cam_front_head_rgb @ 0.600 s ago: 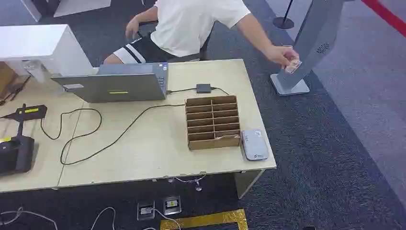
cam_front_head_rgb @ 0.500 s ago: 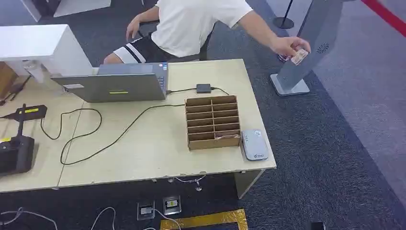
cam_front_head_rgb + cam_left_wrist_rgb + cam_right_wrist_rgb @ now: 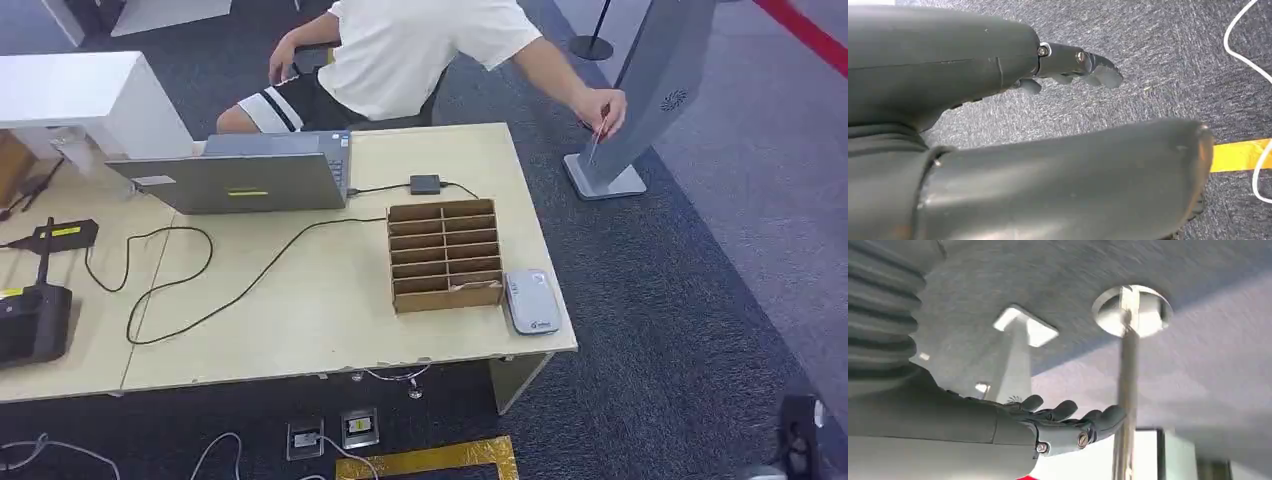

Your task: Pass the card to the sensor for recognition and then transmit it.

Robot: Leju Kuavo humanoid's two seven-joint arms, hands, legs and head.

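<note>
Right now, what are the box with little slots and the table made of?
The slotted box looks like cardboard: dull brown, with thin dividers. The table looks like pale wood or wood-look board with a smooth matte top; which one, I can't tell.

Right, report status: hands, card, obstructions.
Left hand and right hand hold nothing. Thin card, edge-on, is in seated person's hand, beside grey slanted kiosk stand. Small grey card sensor unobstructed.
</note>
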